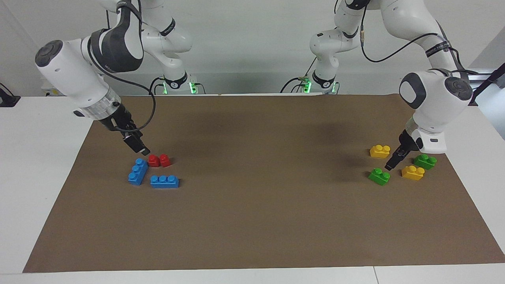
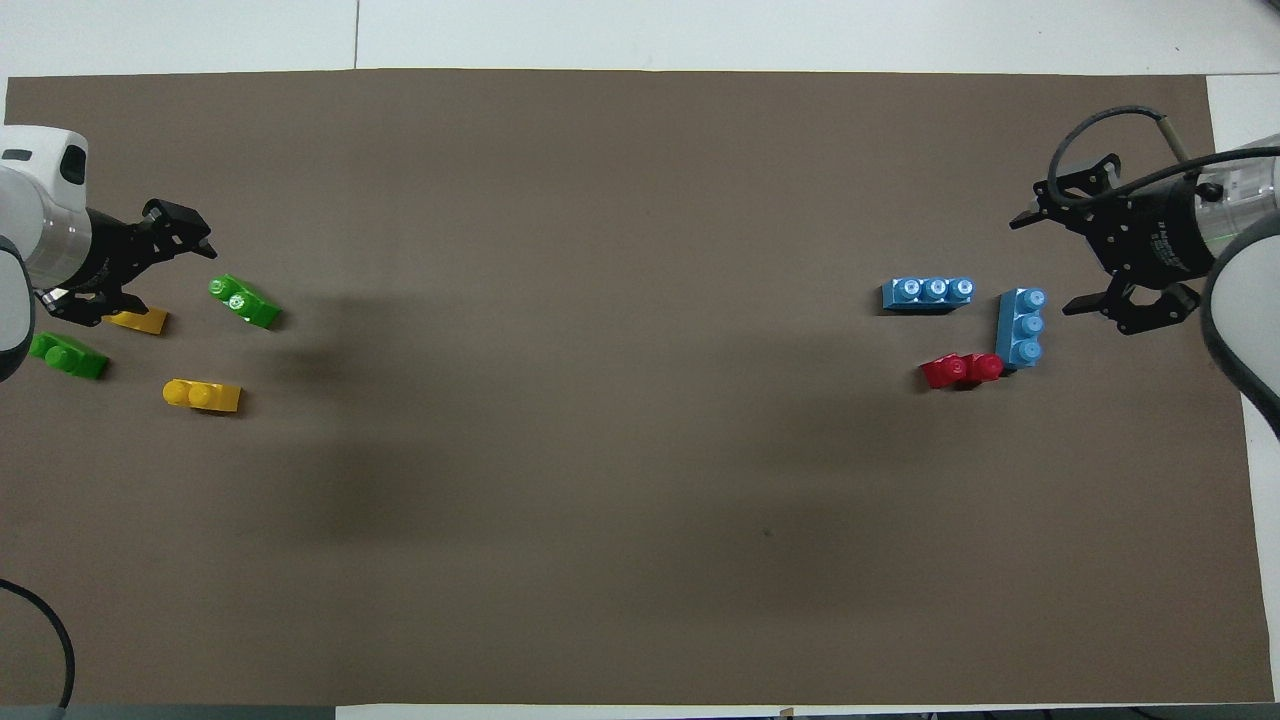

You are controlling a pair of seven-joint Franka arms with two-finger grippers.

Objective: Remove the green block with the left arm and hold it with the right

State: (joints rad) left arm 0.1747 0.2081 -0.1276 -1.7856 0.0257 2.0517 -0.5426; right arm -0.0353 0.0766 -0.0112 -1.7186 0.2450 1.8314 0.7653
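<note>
Left hand [image 1: 389, 165]: we hold it wide, empty, just beside the green block [image 1: 379, 176].
Risk: we grab the darker green brick [image 1: 425, 161] instead.

We see one yellow brick [image 2: 140, 321] partly hidden under left gripper [image 2: 128, 262] in overhead view; both arms cut off by frame edges; cable [image 2: 40, 625] cut at corner; left fingertips do not touch mat [image 1: 252, 221]

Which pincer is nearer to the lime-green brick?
Left. The left pincer hangs open right beside the lime-green brick, among the yellow and green bricks. The right pincer is open near the blue bricks at the right arm's end of the table.
</note>
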